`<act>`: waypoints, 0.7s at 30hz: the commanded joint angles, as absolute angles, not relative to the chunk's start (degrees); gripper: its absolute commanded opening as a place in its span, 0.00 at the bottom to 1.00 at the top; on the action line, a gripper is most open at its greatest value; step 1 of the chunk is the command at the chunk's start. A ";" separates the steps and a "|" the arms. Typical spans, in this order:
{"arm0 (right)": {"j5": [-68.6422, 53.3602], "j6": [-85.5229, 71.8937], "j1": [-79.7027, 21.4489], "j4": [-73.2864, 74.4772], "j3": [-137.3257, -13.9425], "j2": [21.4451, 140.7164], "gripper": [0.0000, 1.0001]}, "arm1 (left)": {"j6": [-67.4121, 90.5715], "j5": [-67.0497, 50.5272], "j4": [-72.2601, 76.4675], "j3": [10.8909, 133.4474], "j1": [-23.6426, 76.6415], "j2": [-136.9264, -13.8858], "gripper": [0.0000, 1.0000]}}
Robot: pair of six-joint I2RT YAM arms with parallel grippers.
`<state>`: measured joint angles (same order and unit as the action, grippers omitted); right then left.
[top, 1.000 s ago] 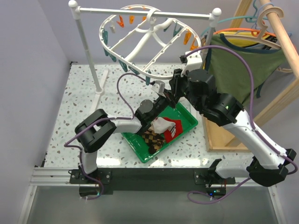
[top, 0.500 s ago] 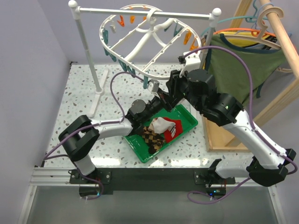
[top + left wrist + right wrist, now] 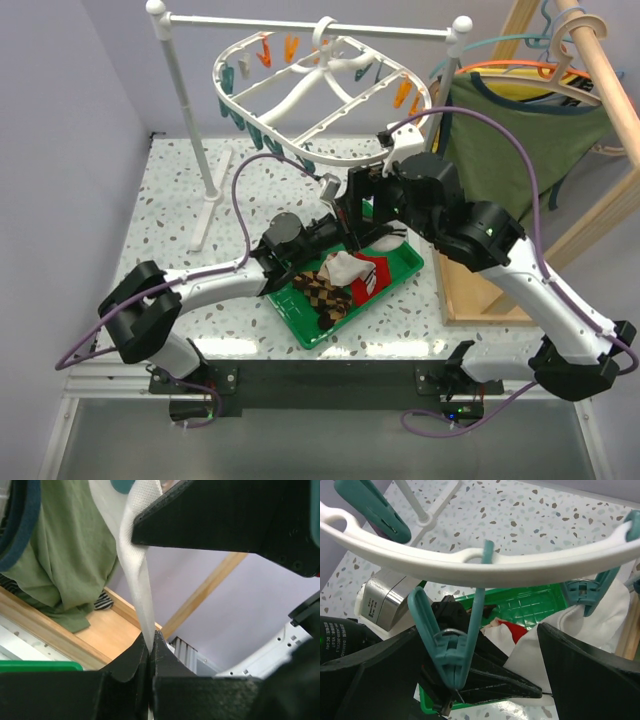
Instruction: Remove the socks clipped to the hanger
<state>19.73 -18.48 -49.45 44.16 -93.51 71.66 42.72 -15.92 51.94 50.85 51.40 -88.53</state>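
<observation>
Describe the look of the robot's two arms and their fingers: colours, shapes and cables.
The left arm and right arm have white tubular links joined by bulky black joints. A purple cable loops along each. The fingers are matt black, flat-sided wedges.

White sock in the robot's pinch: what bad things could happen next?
1. The left tool is shut on the white sock, which seems caught in a teal clothespin. A tug might swing the hanger or stretch the sock.
2. The right tool stands open very close to the left one, so they might bump.
3. Once free, the sock might slip and miss the green tray.
</observation>
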 commanded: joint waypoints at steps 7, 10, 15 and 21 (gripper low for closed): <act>22.67 -21.01 -49.57 49.30 -94.75 64.07 0.95 | 42.18 -20.83 45.18 49.57 51.33 -83.23 0.00; 25.92 -20.48 -49.57 50.27 -94.92 63.72 0.93 | 42.98 -21.71 45.00 49.39 51.24 -82.71 0.00; 30.40 -17.94 -49.57 47.73 -95.97 64.42 0.87 | 44.73 -22.59 43.16 49.75 51.24 -82.00 0.00; 31.47 -11.26 -49.57 40.70 -95.98 66.27 0.77 | 45.70 -24.17 39.90 50.80 51.24 -80.95 0.00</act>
